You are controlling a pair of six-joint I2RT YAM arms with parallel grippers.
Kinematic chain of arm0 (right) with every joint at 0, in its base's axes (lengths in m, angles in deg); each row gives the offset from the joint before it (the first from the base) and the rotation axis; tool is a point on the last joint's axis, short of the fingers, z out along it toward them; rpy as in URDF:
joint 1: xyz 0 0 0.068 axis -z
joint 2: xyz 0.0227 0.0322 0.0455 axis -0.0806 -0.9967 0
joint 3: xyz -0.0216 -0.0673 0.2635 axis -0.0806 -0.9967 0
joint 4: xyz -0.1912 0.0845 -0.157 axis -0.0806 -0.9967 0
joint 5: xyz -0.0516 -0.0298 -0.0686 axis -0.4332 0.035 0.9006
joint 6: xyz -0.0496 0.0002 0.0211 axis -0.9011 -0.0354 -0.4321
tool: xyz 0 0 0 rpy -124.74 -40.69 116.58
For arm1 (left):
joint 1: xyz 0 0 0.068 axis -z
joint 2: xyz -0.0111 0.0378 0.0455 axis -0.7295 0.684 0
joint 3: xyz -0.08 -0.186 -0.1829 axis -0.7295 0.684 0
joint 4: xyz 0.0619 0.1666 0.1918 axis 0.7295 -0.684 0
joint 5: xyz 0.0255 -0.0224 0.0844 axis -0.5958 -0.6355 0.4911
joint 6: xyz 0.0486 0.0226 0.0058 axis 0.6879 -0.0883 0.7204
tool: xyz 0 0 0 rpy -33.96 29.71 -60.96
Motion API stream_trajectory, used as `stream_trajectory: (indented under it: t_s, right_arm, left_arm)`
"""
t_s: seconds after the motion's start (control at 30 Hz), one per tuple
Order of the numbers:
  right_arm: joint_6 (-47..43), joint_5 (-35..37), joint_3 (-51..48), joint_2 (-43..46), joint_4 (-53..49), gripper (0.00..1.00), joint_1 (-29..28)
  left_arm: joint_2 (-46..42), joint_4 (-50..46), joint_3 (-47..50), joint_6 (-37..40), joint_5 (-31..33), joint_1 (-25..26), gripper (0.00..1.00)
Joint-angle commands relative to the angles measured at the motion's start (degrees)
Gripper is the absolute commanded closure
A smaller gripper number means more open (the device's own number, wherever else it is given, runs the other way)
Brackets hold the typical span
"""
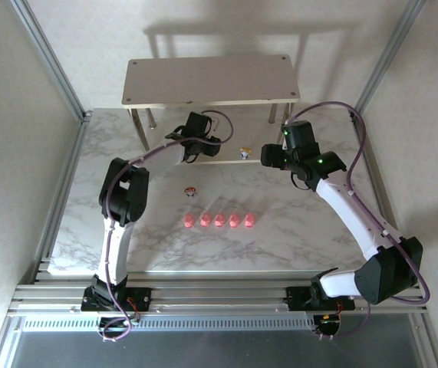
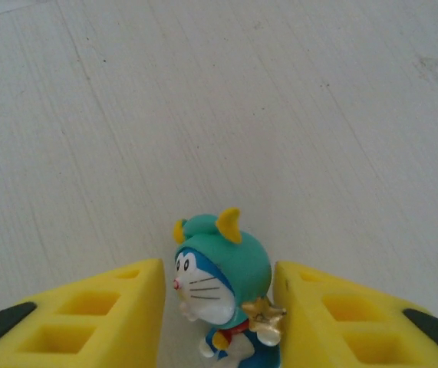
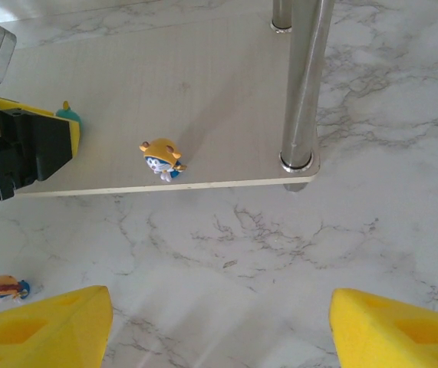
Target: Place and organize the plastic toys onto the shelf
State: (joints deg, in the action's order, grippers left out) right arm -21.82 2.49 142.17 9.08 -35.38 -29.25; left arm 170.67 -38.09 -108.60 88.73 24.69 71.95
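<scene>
The shelf [image 1: 211, 77] stands at the back of the table. My left gripper [image 2: 219, 307] reaches under its top board and is closing on the teal-topped figurine [image 2: 222, 276], which stands upright on the lower board [image 2: 203, 115]; the right pad touches its gold star. An orange-topped figurine [image 3: 162, 157] stands near the lower board's front edge. The dark-red-topped figurine [image 1: 191, 191] lies on the marble table. Several pink pig toys [image 1: 219, 221] form a row in front of it. My right gripper [image 3: 219, 322] hangs open over bare marble, right of the orange figurine.
A silver shelf leg [image 3: 303, 84] rises just ahead of my right gripper, at the lower board's corner. The left gripper's black body [image 3: 19, 149] hangs above the lower board to the orange figurine's left. Aluminium frame posts [image 1: 57, 69] border the table.
</scene>
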Motion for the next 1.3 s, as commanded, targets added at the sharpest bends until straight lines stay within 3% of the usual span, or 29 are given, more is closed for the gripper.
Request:
stream_trajectory:
  t_s: [0.0, 0.37, 0.57, 0.8, 0.97, 1.13, 1.27]
  right_arm:
    - [0.8, -0.9, -0.8, 0.3, 1.3, 0.25, 0.5]
    - [0.8, -3.0, -1.0, 0.4, 1.4, 0.30, 0.6]
    - [0.0, -7.2, -2.7, 1.6, 3.9, 0.33, 0.6]
    - [-4.3, -10.7, -10.5, 6.8, 11.5, 0.42, -0.9]
    - [-14.5, -7.5, -15.8, 10.8, 17.3, 0.43, -10.7]
    - [-19.7, 5.1, -20.7, 12.5, 27.8, 0.42, -24.0]
    - [-26.9, 18.7, -24.3, 9.8, 42.0, 0.42, -34.3]
  left_arm:
    - [1.4, -2.4, -2.1, 0.7, -0.9, 0.4, 0.61]
    - [-1.9, -1.5, 0.0, -0.5, -2.9, -0.1, 0.88]
    - [-6.9, 0.3, 3.5, -6.1, -8.6, -1.5, 0.89]
    - [-20.0, 6.8, 14.3, -15.1, -14.5, -2.0, 0.88]
    - [-28.3, 12.3, 20.8, -23.3, -19.4, -2.1, 0.87]
    - [-34.2, 15.5, 24.2, -29.1, -20.8, -1.8, 0.86]
    - [-37.4, 17.3, 26.2, -31.8, -21.3, -1.1, 0.86]
